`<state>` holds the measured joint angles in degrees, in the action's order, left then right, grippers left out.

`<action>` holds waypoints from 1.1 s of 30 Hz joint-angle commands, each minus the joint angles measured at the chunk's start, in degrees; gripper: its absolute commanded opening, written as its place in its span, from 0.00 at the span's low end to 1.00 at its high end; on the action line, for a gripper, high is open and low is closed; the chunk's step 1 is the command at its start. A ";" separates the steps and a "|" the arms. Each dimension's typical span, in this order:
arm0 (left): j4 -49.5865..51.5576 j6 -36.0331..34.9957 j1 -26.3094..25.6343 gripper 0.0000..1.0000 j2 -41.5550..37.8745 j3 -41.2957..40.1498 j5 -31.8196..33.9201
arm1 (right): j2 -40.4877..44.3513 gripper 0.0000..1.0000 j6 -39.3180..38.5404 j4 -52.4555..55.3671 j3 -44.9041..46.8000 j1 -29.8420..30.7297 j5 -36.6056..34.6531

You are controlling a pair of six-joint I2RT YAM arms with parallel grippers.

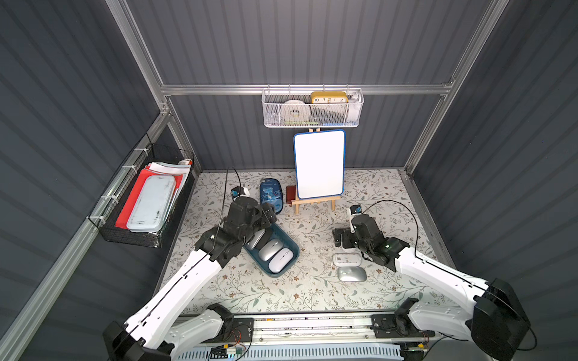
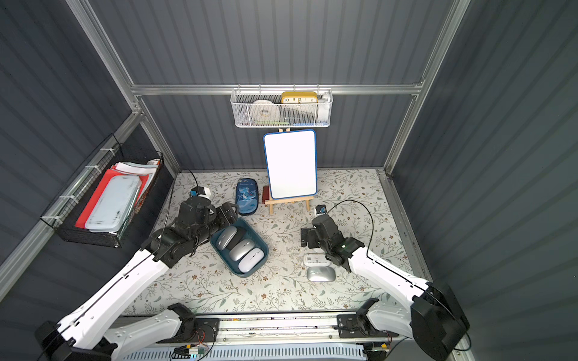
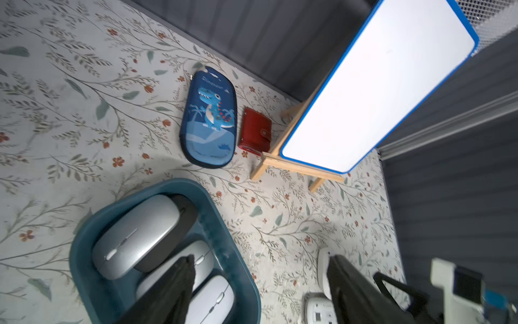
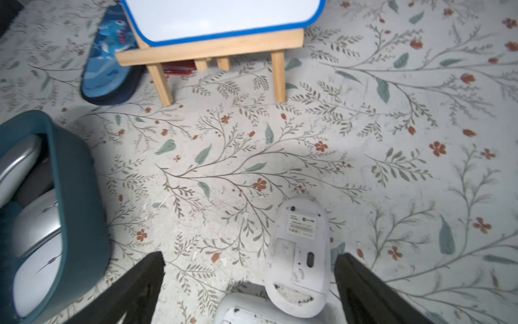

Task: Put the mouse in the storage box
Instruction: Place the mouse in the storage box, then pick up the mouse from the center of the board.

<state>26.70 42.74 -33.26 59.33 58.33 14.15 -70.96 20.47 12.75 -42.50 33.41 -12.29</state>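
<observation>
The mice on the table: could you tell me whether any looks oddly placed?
Yes. A white mouse under the open right end effector lies upside down, its label facing up; the silver mouse nearby sits upright.

Mice [image 1: 281, 260] x7, storage box [image 3: 221, 241] x1, dino case [image 1: 270, 192] x1, wallet [image 3: 255, 131] x1, whiteboard [image 1: 319, 164] x1.

My left arm [image 1: 187, 275] reaches forward and inward, and my left hand [image 3: 260, 258] tips downward with its two black fingers [image 3: 173, 291] parted. My right arm [image 1: 438, 268] stretches forward from the other side, wrist bent down, and my right hand [image 4: 248, 254] has its fingers [image 4: 361, 283] spread wide
</observation>
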 commanded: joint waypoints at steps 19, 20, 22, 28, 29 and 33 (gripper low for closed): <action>-5.07 -3.80 -0.23 0.83 -9.26 -5.89 -6.73 | -19.83 0.99 7.39 15.84 -10.49 -2.13 -0.71; -5.08 -3.80 -0.23 0.83 -9.41 -5.96 -6.69 | -20.00 0.99 7.43 15.98 -10.65 -2.14 -1.13; -5.16 -3.81 -0.23 0.83 -9.36 -5.96 -6.63 | -20.27 0.99 7.30 16.25 -10.85 -2.17 -1.65; -5.27 -3.97 -0.23 0.84 -9.27 -5.85 -7.20 | -20.23 0.99 7.55 16.82 -11.26 -2.22 -3.26; -5.33 -4.07 -0.23 0.84 -9.41 -5.94 -7.41 | -20.06 0.99 7.68 16.85 -11.37 -2.22 -3.25; -5.52 -4.16 -0.23 0.85 -9.93 -6.18 -7.61 | -20.31 0.99 8.13 17.60 -11.88 -2.32 -3.68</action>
<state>22.28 40.14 -33.39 50.30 53.04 7.51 -90.67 27.64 28.49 -52.84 31.31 -14.39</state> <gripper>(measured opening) 0.845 0.990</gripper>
